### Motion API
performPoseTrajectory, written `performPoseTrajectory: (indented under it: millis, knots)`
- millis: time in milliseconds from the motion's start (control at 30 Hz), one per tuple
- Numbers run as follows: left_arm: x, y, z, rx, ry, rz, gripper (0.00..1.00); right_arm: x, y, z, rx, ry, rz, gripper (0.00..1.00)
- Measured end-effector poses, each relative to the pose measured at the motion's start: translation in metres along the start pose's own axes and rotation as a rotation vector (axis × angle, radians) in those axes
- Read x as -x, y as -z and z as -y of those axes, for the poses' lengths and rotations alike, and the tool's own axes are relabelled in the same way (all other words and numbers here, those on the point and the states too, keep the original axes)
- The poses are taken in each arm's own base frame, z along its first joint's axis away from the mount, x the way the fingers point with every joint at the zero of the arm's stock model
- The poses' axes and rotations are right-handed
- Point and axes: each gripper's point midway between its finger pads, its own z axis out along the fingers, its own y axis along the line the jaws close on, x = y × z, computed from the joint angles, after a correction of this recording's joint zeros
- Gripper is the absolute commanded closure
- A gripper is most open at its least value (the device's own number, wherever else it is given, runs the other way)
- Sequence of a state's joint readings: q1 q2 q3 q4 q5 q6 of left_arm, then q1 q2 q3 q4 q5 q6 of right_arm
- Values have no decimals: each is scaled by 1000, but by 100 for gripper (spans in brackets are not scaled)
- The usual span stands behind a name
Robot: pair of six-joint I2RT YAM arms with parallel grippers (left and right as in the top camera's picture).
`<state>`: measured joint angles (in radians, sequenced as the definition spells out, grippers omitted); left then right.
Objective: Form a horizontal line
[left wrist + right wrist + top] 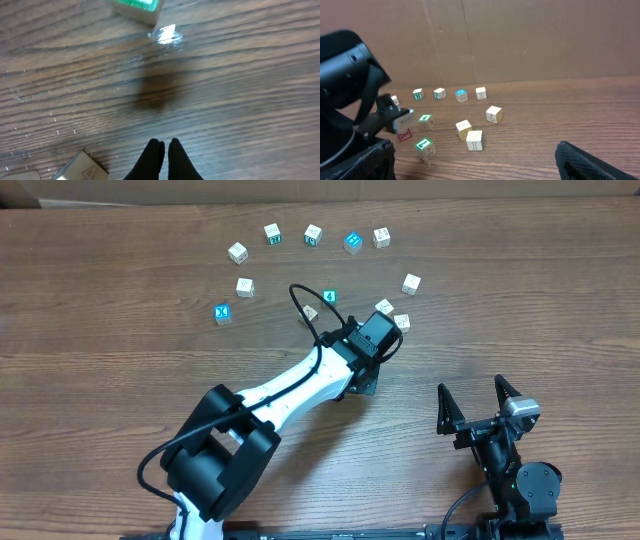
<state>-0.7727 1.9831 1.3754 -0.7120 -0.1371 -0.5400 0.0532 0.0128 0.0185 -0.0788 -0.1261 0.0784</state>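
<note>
Sitting among the cubes (384, 307), the left gripper (165, 145) was pressed together. The right gripper (470, 386) stood spread, cubes well ahead of it.

A robotics test station, by every sign a laboratory workspace rather than a home or shop. A dark brown wood-grain bench (110, 370) carries small wooden cubes (411, 283) with printed faces, some teal or blue, scattered across its far half. A white-and-black robot arm (290, 392), trailing a looped black cable (303, 305), reaches over the surface, while a second, all-black robot arm (510, 465) sits at the near edge. A plain brown, cardboard-like backdrop (530, 40) stands behind the bench and closes off the view of the room beyond.
</note>
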Motion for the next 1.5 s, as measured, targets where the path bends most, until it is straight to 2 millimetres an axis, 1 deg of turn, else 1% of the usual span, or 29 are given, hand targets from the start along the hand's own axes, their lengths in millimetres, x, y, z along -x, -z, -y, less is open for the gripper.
performPoseTrajectory:
  millis: [367,533,700,867,1067,1367,1500]
  knots:
    - [-13,0,-16,72,-13,-48,96,0,0,0,0,0,0,0]
    - [-11,0,-21,103,-14,-31,96,0,0,0,0,0,0,0]
    - [-12,1,-29,139,-31,-37,96,0,0,0,0,0,0,0]
    - [-10,0,-36,144,-50,-44,96,0,0,0,0,0,0,0]
    - [-12,0,-35,122,-91,-63,96,0,0,0,0,0,0,0]
    - [-24,2,-40,132,-174,-123,96,0,0,0,0,0,0,0]
    - [-26,2,-41,134,-185,-130,96,0,0,0,0,0,-1,0]
